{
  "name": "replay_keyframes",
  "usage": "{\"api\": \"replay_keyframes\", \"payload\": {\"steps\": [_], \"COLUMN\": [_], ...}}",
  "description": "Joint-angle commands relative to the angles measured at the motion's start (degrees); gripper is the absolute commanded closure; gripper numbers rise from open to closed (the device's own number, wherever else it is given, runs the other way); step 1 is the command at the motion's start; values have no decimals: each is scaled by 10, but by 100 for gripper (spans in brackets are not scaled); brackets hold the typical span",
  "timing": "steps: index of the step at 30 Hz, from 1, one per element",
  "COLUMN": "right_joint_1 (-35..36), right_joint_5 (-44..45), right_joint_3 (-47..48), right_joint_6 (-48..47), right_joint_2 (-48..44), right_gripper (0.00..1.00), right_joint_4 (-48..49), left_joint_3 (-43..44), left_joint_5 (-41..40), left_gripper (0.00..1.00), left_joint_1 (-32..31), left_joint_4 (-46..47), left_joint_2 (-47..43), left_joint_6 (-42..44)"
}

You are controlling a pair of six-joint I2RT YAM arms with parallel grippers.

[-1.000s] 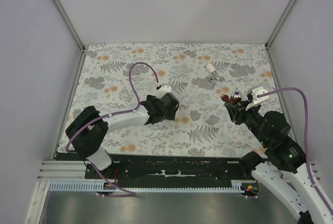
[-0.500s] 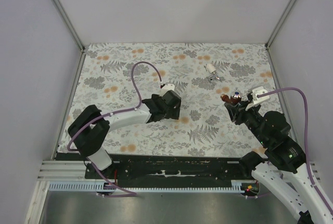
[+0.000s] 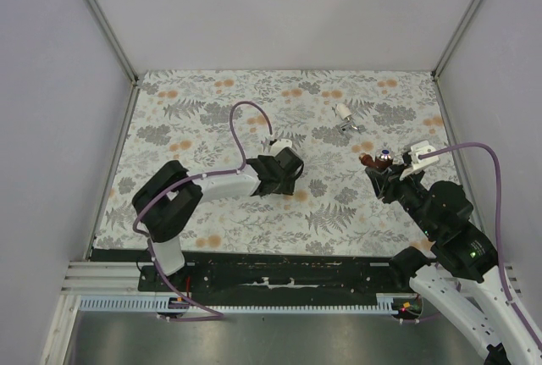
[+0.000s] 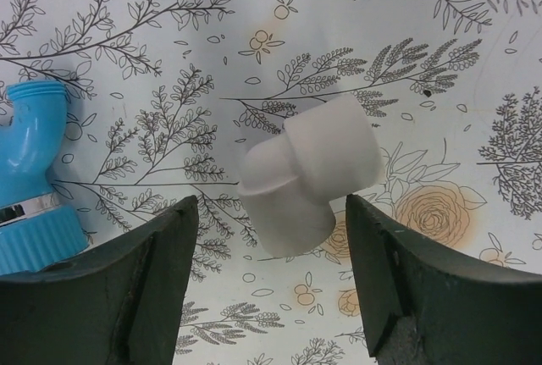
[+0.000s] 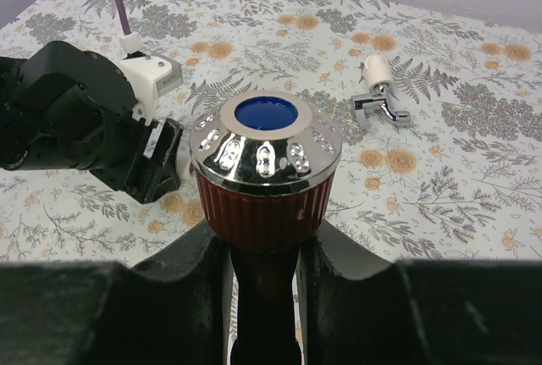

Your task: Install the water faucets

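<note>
- L arm: left gripper (image 4: 267,204) hangs low over the floral cloth (image 3: 212,119), mid-table, pointing down.
- Its jaws are spread, one on each side of the white elbow fitting (image 4: 309,170). There is a gap on both sides and no contact seen.
- The fitting lies on its side on the cloth, wide socket end toward upper right in the L wrist view.
- Blue faucet (image 4: 34,179) lies at the left edge of the L wrist view, outside the left finger (image 4: 127,289) and partly cut off. It has a chrome band above a ribbed blue knob.
- R arm: right gripper (image 5: 262,272) is pinched on the copper-red faucet (image 5: 265,180), fingers clamping the stem just under the ribbed knob.
- That faucet is held off the cloth on the right side of the table (image 3: 373,160), knob toward the wrist cam, with a chrome cap and blue centre disc.
- White-silver faucet (image 3: 345,117) lies free on the cloth, far-centre, well apart from both grippers.
- From the top cam, the fitting is hidden under the L gripper (image 3: 284,170).
</note>
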Motion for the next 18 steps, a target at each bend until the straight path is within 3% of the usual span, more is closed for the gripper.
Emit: {"api": "replay_keyframes", "payload": {"steps": [1,5,12,16,18], "right_joint_1": [-1,-1,0,0,-1], "right_joint_5": [-8,-6,-14,-46,-71], "right_joint_3": [6,5,6,10,14], "right_joint_6": [-4,-4,-6,-18,-26], "right_joint_2": [0,-1,3,14,24], "right_gripper": [100,100,100,100,100], "right_joint_4": [15,17,17,18,18], "left_joint_3": [21,19,-3,-22,-29], "left_joint_5": [-17,-8,0,0,1], "left_gripper": [26,33,57,77,95], "left_joint_1": [3,9,9,10,10], "left_joint_4": [10,12,27,45,52], "left_joint_2": [22,28,9,-21,-42], "left_joint_6": [-20,-23,-27,-22,-21]}}
